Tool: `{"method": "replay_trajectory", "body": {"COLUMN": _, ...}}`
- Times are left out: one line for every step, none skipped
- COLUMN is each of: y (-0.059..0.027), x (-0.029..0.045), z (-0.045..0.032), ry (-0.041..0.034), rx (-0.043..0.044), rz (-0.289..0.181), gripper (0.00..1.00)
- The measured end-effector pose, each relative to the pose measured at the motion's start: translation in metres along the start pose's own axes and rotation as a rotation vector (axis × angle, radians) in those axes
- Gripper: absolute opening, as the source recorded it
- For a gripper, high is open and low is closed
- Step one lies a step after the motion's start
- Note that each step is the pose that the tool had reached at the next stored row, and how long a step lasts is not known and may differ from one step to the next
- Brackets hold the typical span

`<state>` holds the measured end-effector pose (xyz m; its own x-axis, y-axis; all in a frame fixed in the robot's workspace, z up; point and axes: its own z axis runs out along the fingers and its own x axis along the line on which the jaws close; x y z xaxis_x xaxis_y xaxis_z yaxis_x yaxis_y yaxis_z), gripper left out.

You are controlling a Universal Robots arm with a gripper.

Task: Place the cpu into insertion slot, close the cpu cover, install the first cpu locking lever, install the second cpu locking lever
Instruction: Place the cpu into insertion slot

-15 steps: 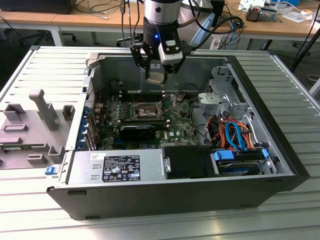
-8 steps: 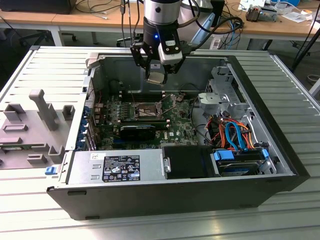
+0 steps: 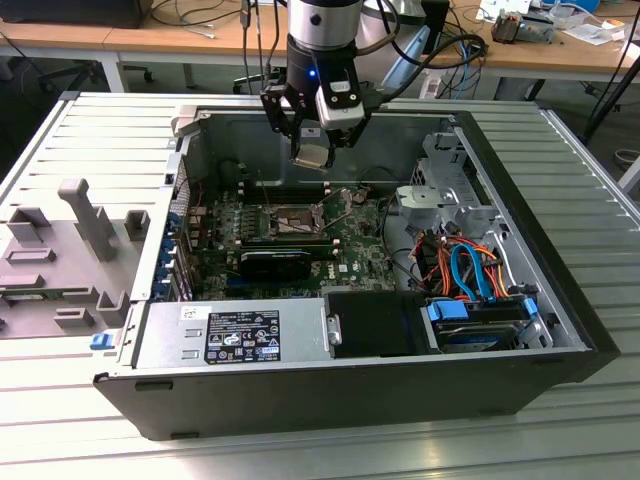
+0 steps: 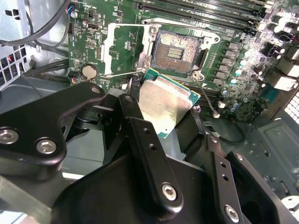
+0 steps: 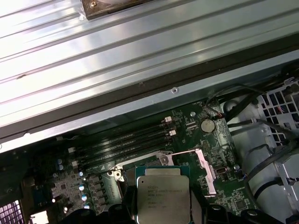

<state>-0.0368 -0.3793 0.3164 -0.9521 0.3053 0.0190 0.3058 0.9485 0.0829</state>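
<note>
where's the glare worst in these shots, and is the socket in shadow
In the first wrist view the ribbed metal table throws the strongest glare, nearly white; in the second wrist view the cpu lid has a soft sheen and the insertion slot is evenly lit, not shadowed; in the exterior view the case interior sits dimmer than the bright table around it.

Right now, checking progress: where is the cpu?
The cpu is held in the gripper above the motherboard, near the empty insertion slot in the second wrist view.
</note>
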Motion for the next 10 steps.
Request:
{"method": "replay_trajectory", "body": {"y": 0.0, "x": 0.0, "z": 0.0, "ry": -0.0002, "rx": 0.0, "rz": 0.002, "gripper": 0.55}}
{"method": "replay_trajectory", "body": {"y": 0.0, "x": 0.0, "z": 0.0001, "ry": -0.0004, "rx": -0.0001, "rz": 0.004, "gripper": 0.55}}
{"method": "replay_trajectory", "body": {"y": 0.0, "x": 0.0, "z": 0.0002, "ry": -0.0005, "rx": -0.0001, "rz": 0.006, "gripper": 0.55}}
{"method": "replay_trajectory", "body": {"y": 0.0, "x": 0.0, "z": 0.0002, "ry": -0.0006, "rx": -0.0001, "rz": 0.007, "gripper": 0.55}}
{"method": "replay_trajectory", "body": {"y": 0.0, "x": 0.0, "z": 0.0003, "ry": -0.0008, "rx": -0.0001, "rz": 0.009, "gripper": 0.55}}
{"method": "replay_trajectory", "body": {"y": 0.0, "x": 0.0, "z": 0.0003, "ry": -0.0008, "rx": -0.0001, "rz": 0.01, "gripper": 0.55}}
{"method": "replay_trajectory", "body": {"y": 0.0, "x": 0.0, "z": 0.0003, "ry": -0.0009, "rx": -0.0002, "rz": 0.01, "gripper": 0.55}}
{"method": "replay_trajectory", "body": {"y": 0.0, "x": 0.0, "z": 0.0003, "ry": -0.001, "rx": -0.0002, "rz": 0.012, "gripper": 0.55}}
{"method": "replay_trajectory", "body": {"y": 0.0, "x": 0.0, "z": 0.0004, "ry": -0.0011, "rx": -0.0002, "rz": 0.013, "gripper": 0.55}}
{"method": "replay_trajectory", "body": {"y": 0.0, "x": 0.0, "z": 0.0004, "ry": -0.0012, "rx": -0.0002, "rz": 0.014, "gripper": 0.55}}
